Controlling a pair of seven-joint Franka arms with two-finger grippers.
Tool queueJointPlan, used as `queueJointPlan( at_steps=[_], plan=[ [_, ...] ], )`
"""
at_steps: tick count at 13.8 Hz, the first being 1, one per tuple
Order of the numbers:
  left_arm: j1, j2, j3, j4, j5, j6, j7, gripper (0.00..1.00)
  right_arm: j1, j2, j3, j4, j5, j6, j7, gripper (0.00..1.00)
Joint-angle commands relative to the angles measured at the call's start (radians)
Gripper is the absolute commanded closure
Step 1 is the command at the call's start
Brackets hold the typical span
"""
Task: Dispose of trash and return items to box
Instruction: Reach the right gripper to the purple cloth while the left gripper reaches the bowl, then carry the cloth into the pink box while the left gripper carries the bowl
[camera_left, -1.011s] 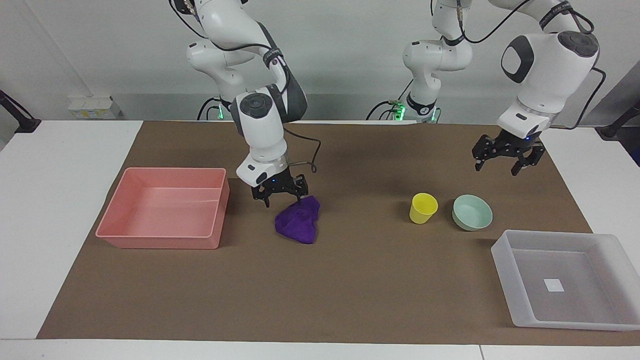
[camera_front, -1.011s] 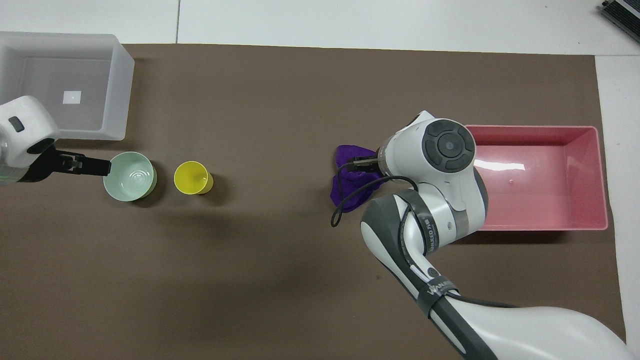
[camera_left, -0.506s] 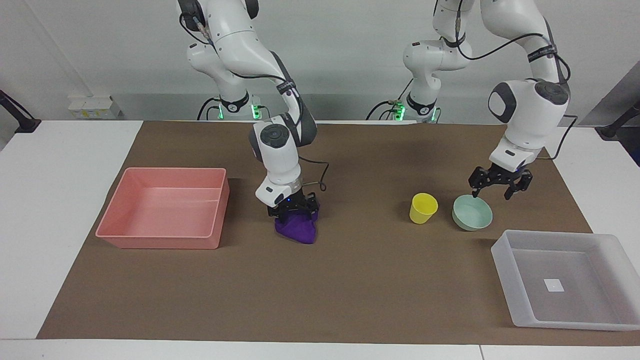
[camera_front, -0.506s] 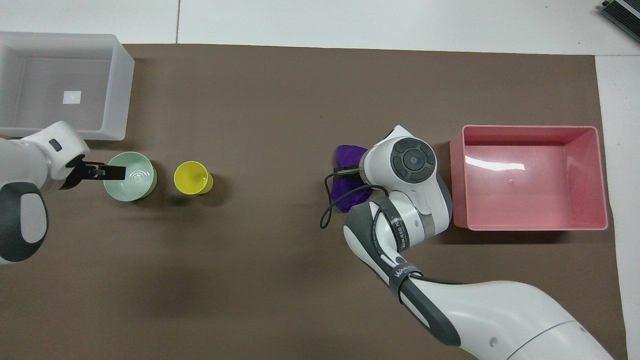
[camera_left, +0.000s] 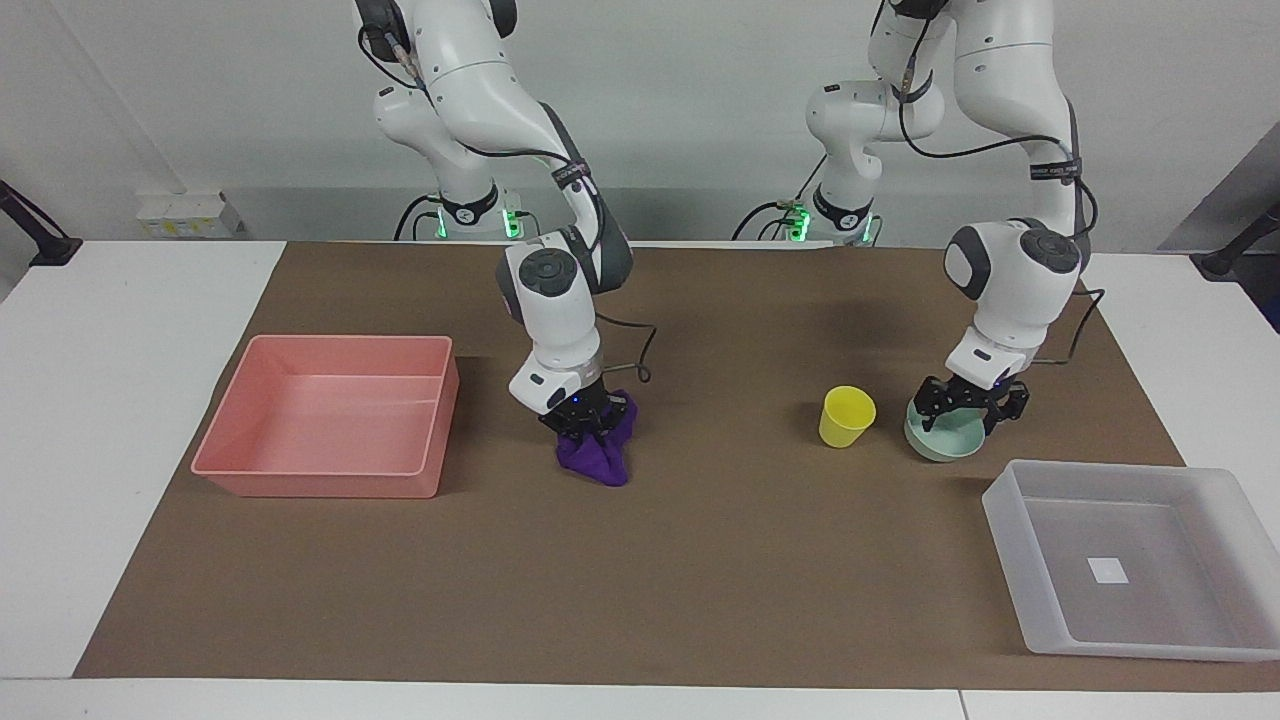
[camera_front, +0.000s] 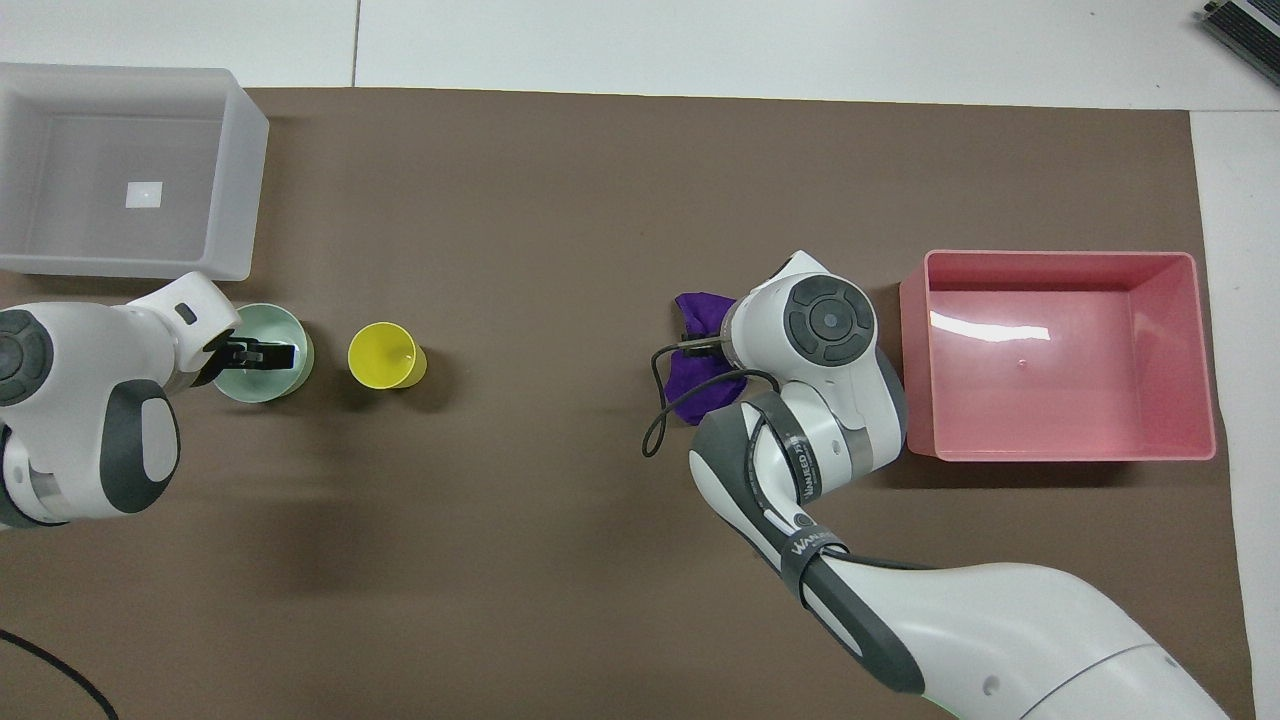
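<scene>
1. We see the right hand (camera_left: 583, 428) pinching the purple cloth (camera_left: 598, 455) on the table (camera_left: 700, 560) — just beside the pink tray (camera_left: 325, 415).
2. The left hand (camera_left: 965, 408) is spread wide over the green bowl (camera_left: 940, 442), low at its rim.
3. The yellow cup (camera_left: 846, 416) stands beside the bowl — the clear box (camera_left: 1130, 560) is near.

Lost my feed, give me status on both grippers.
Right gripper shut on purple cloth. Left gripper open at mint bowl rim. Yellow cup untouched. Nothing blocking.
</scene>
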Motion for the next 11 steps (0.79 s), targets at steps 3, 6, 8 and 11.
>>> queueJointPlan(
  at_steps=[3, 6, 8, 11],
  plan=[
    [0.010, 0.004, -0.006, -0.006, 0.013, 0.027, -0.010, 1.00, -0.001, -0.078, -0.007, -0.001, 0.002, -0.077, 0.060, 1.00],
    [0.009, -0.025, -0.006, -0.001, 0.013, 0.020, -0.008, 1.00, -0.015, -0.146, -0.013, 0.051, 0.002, -0.182, 0.090, 1.00],
    [0.007, -0.043, -0.006, 0.010, 0.013, 0.012, -0.004, 1.00, -0.056, -0.206, -0.013, 0.109, -0.002, -0.307, 0.087, 1.00],
    [0.000, -0.082, -0.008, 0.141, 0.013, -0.196, -0.004, 1.00, -0.137, -0.319, -0.010, 0.125, -0.002, -0.413, 0.058, 1.00]
  ],
)
